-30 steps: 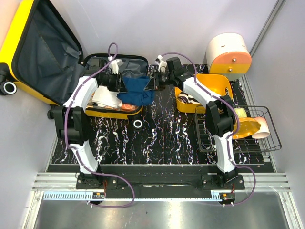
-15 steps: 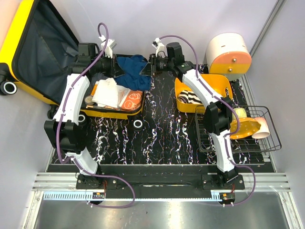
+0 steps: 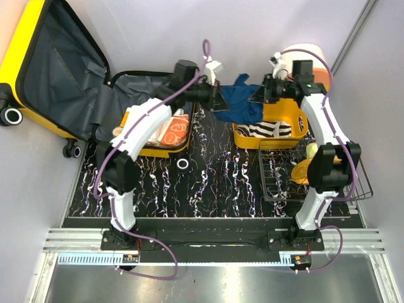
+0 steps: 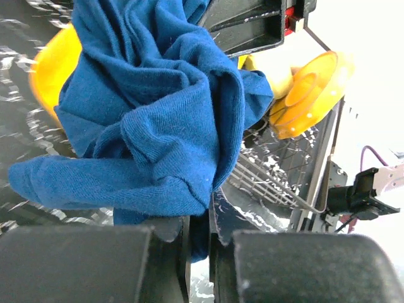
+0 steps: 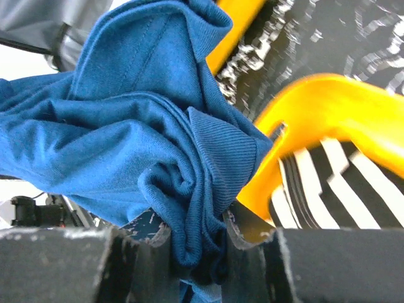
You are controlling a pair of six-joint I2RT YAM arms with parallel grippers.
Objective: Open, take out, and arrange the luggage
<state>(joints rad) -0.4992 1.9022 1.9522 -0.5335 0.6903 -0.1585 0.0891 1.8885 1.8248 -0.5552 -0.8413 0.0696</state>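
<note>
Luggage (image 3: 57,69): open at the far left of the table. The lid leans up against the wall with its grey lining showing. The lower shell lies flat and holds light and orange items.

Yellow basket (image 3: 299,117): far right of centre, well apart from the luggage, with a striped cloth (image 3: 268,130) inside.

Blue garment (image 3: 238,104): off the table, slung between the two arms with its long axis running left-right. It hangs over the basket's left rim, and part of its bulk is on the table side of that rim.

Left gripper (image 4: 201,227): jaws nearly together, pinching a fold of the garment.

Right gripper (image 5: 197,243): jaws narrow, clamped on a bunched edge of the same garment, with the basket rim just beside it.

Judgement: the basket lies right of and below the load, and the right arm is nearer to it. A drop needs the garment carried further right.
</note>
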